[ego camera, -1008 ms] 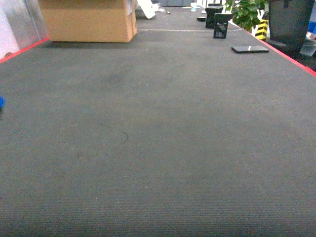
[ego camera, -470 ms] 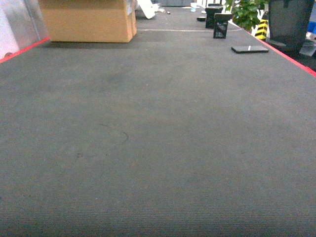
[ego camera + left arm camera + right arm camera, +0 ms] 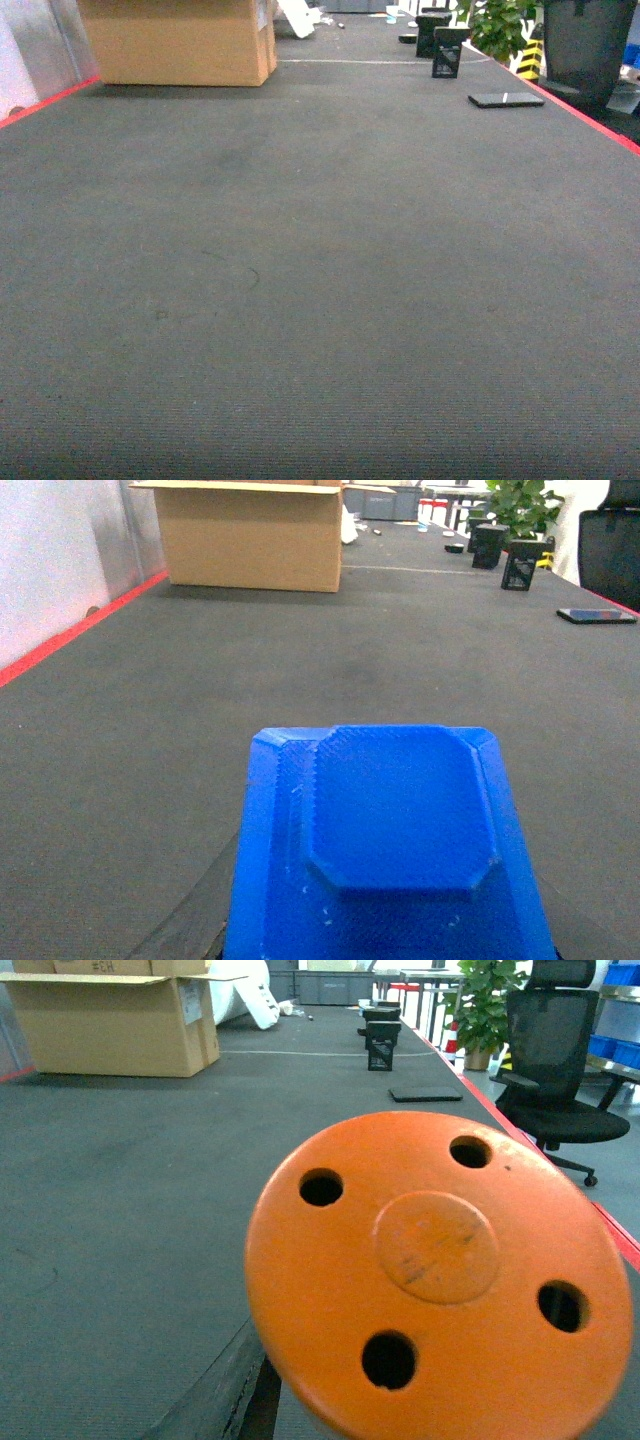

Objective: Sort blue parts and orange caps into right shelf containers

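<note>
A blue part [image 3: 390, 830], a flat block with a raised octagonal face, fills the lower middle of the left wrist view. It sits in my left gripper, whose jaws are hidden under it; only a dark finger [image 3: 195, 925] shows at its lower left. An orange cap [image 3: 440, 1270], a round disc with several holes, fills the right wrist view, held by my right gripper, with one dark finger [image 3: 225, 1390] showing beneath it. Neither gripper appears in the head view. The right shelf containers are out of view.
The dark grey table [image 3: 320, 280] stretches ahead with red edges [image 3: 590, 112]. A cardboard box [image 3: 180, 40] stands at the far left. A phone [image 3: 506, 99], small black stands [image 3: 447, 50] and a plant [image 3: 500, 25] are at the far right. An office chair [image 3: 560, 1050] stands beyond the right edge.
A blue sliver at the left edge of the head view one second ago has gone out of sight. The table looks the same otherwise.
</note>
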